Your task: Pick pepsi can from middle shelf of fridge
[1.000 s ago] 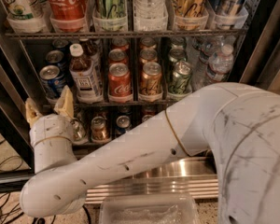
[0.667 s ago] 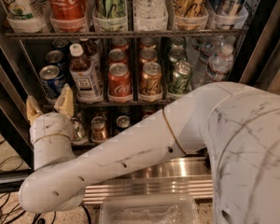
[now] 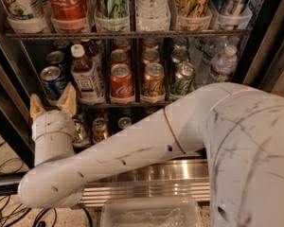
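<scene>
The pepsi can, blue with a silver top, stands at the left end of the middle shelf in the fridge. A second blue can stands behind it. My gripper is low in front of the shelf's left end, just below the pepsi can. Its two tan fingertips point up, spread apart and holding nothing. My white arm crosses the lower part of the view and hides most of the bottom shelf.
On the middle shelf to the right stand a white-capped bottle, a red Coca-Cola can, an orange-brown can, a green can and water bottles. Tall cans fill the rack above. A steel grille, a plastic tray and floor cables lie below.
My gripper has edged slightly to the right toward the pepsi can. The fingers stay spread. Nothing on the shelves has moved.
</scene>
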You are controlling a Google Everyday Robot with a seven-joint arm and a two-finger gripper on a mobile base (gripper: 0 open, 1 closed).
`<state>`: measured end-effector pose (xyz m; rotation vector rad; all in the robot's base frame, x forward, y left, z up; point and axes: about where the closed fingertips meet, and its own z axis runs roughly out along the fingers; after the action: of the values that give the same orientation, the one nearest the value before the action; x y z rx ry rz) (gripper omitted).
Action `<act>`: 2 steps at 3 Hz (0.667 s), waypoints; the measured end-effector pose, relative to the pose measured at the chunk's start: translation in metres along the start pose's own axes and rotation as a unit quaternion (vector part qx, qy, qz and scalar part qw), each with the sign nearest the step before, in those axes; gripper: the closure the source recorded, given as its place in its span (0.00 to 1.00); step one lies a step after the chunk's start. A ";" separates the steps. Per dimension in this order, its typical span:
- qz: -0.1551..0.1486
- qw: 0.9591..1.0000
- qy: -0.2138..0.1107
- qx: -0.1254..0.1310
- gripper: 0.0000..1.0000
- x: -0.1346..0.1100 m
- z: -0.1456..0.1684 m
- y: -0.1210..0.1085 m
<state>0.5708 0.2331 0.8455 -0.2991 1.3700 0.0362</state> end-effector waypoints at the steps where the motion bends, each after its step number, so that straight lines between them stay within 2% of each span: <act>1: -0.003 1.000 0.011 0.003 0.36 0.005 0.005 -0.001; 2: -0.002 0.999 0.032 0.012 0.38 0.012 0.036 -0.004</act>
<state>0.6082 0.2356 0.8411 -0.2856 1.4318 0.0061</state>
